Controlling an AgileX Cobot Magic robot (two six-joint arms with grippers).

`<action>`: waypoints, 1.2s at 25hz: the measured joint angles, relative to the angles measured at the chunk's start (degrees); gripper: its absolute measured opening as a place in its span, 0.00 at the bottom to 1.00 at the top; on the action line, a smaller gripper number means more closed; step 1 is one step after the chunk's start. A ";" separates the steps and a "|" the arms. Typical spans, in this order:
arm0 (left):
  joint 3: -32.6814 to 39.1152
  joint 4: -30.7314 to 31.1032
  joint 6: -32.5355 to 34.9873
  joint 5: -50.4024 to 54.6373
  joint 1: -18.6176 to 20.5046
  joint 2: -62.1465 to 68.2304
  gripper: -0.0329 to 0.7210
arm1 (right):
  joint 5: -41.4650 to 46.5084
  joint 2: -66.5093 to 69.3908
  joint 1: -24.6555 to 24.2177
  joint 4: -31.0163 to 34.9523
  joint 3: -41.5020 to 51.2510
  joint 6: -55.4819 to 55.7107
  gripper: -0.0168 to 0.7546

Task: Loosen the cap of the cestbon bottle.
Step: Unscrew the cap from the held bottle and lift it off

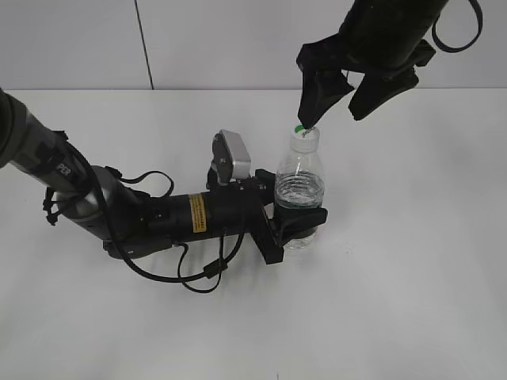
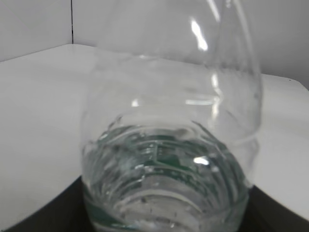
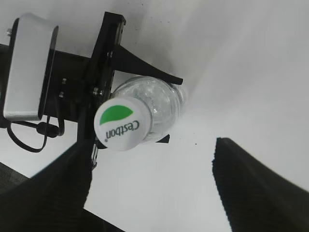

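Note:
The cestbon bottle [image 1: 299, 190] stands upright mid-table, clear and ribbed, with water in it. My left gripper [image 1: 297, 226] is shut on its lower body; the left wrist view is filled by the bottle [image 2: 169, 145]. The white cap [image 1: 304, 133] with a green patch sits on the bottle's top. In the right wrist view the cap [image 3: 121, 123] shows from above, with "Cestbon" printed on it. My right gripper [image 1: 337, 107] hangs open above the cap and a little to its right, its left finger close to the cap. It holds nothing [image 3: 152, 179].
The white table [image 1: 396, 277] runs under everything, with a white wall behind. The left arm [image 1: 119, 210] lies across the table's left half with loose cables. The silver wrist camera [image 1: 235, 157] sticks up beside the bottle.

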 joint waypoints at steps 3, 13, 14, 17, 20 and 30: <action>0.00 0.00 0.00 -0.05 0.00 0.00 0.58 | -1.46 0.05 0.00 0.44 0.00 0.00 0.79; 0.00 -0.06 0.00 0.01 0.00 0.00 0.58 | 2.57 5.62 0.00 0.89 -5.99 0.00 0.79; 0.00 -0.06 0.00 0.01 0.00 0.00 0.58 | 2.76 5.87 0.00 0.84 -6.08 0.00 0.79; 0.00 -0.06 0.00 0.01 0.00 0.00 0.58 | 3.04 6.57 0.00 0.77 -6.15 0.00 0.79; 0.00 -0.06 0.00 0.01 0.00 0.00 0.58 | 3.09 7.20 0.00 1.36 -6.25 0.00 0.79; 0.00 -0.06 0.00 0.01 0.00 0.00 0.58 | 3.33 7.30 1.38 2.49 -7.02 0.00 0.79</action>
